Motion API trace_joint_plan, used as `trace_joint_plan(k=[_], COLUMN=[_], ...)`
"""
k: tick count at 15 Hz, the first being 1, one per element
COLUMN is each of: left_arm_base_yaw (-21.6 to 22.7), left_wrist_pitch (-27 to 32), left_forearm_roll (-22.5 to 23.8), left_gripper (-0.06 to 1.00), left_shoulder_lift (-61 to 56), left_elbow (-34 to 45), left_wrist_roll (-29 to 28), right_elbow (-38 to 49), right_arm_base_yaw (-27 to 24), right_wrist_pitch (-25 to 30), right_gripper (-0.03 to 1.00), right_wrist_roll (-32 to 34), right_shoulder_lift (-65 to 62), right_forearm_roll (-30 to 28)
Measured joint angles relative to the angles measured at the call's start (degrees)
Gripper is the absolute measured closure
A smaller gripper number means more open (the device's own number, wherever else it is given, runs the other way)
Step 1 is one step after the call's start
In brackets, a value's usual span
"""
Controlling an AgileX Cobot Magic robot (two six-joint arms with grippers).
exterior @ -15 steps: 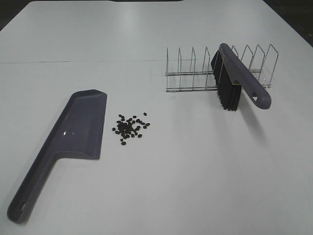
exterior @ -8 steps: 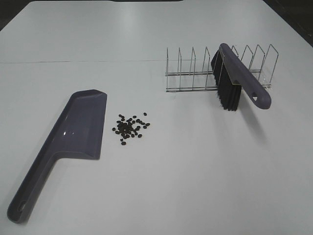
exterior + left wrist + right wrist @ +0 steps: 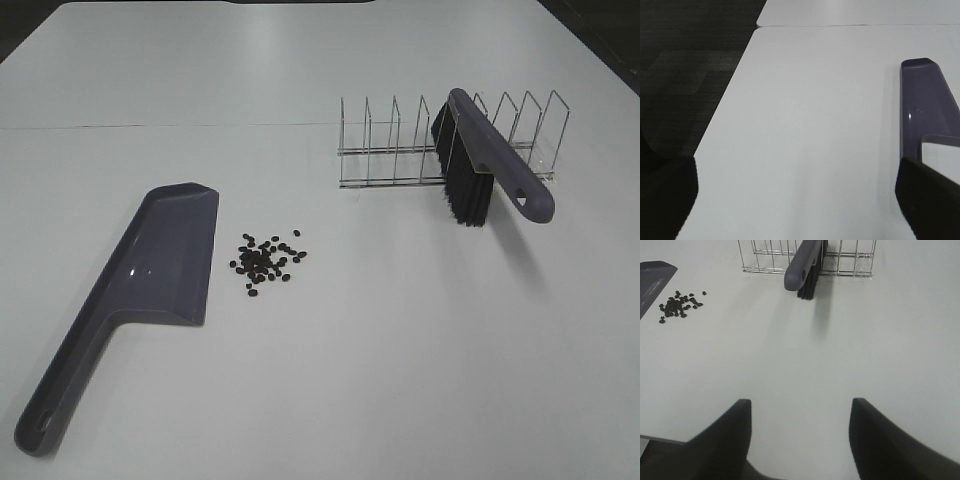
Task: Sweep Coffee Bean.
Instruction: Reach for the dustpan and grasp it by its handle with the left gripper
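A small pile of dark coffee beans (image 3: pixel 264 258) lies on the white table, just right of the purple-grey dustpan (image 3: pixel 150 278), whose handle points to the near left corner. The beans also show in the right wrist view (image 3: pixel 679 303). A purple-handled brush with black bristles (image 3: pixel 480 165) rests in a wire rack (image 3: pixel 445 140) at the back right. Neither gripper shows in the high view. My left gripper (image 3: pixel 795 200) is open at the table's left edge beside the dustpan (image 3: pixel 927 107). My right gripper (image 3: pixel 800 440) is open at the near edge, well short of the brush (image 3: pixel 805 265).
The wire rack (image 3: pixel 805 257) has several upright dividers. The white table (image 3: pixel 400 350) has a seam across the back. Dark floor (image 3: pixel 685 75) lies beyond the table's left edge.
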Motion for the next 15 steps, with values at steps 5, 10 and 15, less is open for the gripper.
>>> trace_joint_plan(k=[5, 10, 15], left_arm_base_yaw=[0.0, 0.0, 0.0], left_wrist_pitch=[0.0, 0.23, 5.84], left_forearm_roll=[0.06, 0.06, -3.84], left_gripper=[-0.05, -0.05, -0.05], left_shoulder_lift=[0.0, 5.61, 27.96], left_elbow=[0.0, -0.06, -5.84], left_wrist_roll=[0.0, -0.23, -0.23], right_elbow=[0.0, 0.0, 0.0], right_arm_base_yaw=[0.0, 0.0, 0.0], right_wrist_pitch=[0.0, 0.0, 0.0], right_gripper=[0.43, 0.43, 0.43], right_wrist_roll=[0.0, 0.0, 0.0], right_shoulder_lift=[0.0, 0.0, 0.0], right_forearm_roll=[0.0, 0.0, 0.0])
